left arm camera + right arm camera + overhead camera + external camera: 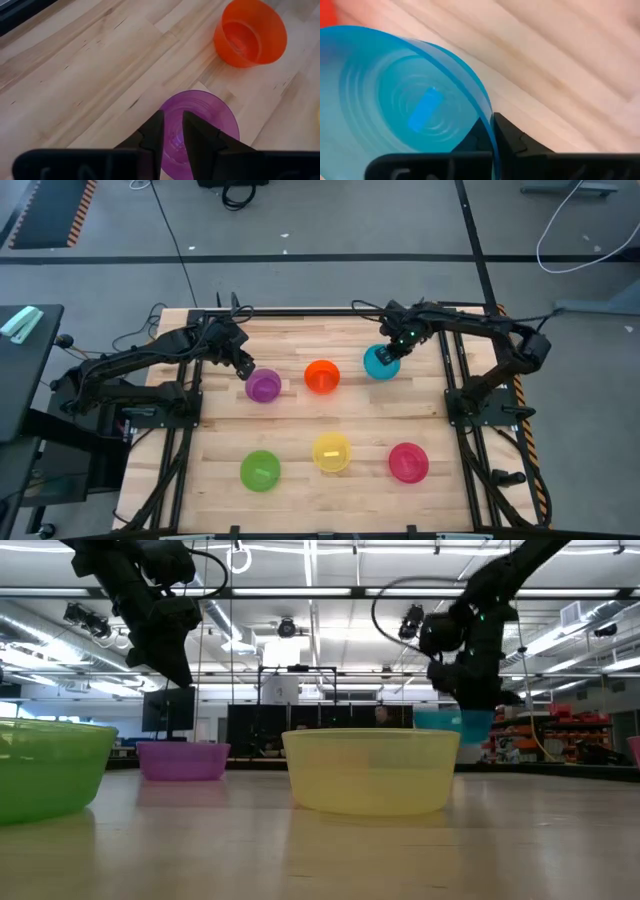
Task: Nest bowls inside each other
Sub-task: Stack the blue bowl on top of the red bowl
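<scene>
From above, we see the left gripper [243, 366] at the purple bowl [264, 386] in the table's far row, its fingers [155, 134] hovering above the rim, narrowly parted. Beside it sits the orange bowl [321, 376]. Farther right, the right gripper [391, 351] is clamped on the blue bowl's [379, 363] rim. Green [260, 470], yellow [332, 452] and pink-red [408, 462] bowls line the near row.

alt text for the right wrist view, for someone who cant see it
The right gripper pinches the rim of a tilted blue bowl, one finger inside and one outside. Pale wooden table fills the rest.
</scene>
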